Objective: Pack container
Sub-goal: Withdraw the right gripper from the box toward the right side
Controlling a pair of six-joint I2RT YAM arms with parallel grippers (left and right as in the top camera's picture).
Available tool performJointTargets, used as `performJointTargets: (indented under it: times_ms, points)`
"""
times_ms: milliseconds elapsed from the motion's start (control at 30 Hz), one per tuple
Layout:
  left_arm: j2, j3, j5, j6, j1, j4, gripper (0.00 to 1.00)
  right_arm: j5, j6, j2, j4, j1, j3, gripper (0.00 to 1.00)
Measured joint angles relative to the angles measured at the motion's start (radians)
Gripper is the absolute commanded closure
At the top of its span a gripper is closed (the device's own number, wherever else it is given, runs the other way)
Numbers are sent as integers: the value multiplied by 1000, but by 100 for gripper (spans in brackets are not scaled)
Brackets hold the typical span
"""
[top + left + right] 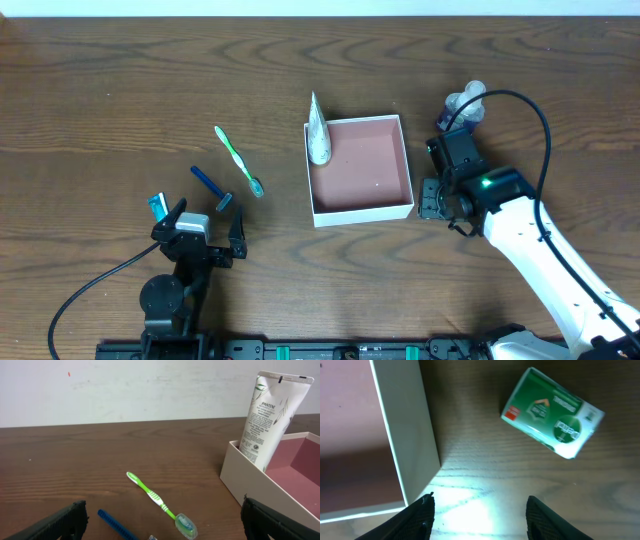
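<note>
Matt card container (370, 165) on grained wood table (120, 90); glossy plastic tube (267, 415).

A tube (318, 135) was propped in the 10 o'clock corner of the container (362, 211). At the container's 9 o'clock a toothbrush (238, 160) was laid on the table (100, 100), a razor (211, 186) at its 7 o'clock. A packet (552, 412) was set just outside the container's wall.

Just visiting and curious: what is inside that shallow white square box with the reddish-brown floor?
One white plastic tube stands in the box's far-left corner, leaning on its wall. The rest of the floor looks bare; the spot under the tube is hidden.
</note>
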Motion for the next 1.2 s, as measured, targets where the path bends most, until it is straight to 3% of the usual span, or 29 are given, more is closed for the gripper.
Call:
performJointTargets:
  times_ms: [700,1200]
  points:
    - [0,0,0,0,0,0,2,-78,5,0,161,0,-73,41]
    - [0,0,0,0,0,0,2,-85,-21,-1,138,-22,-56,37]
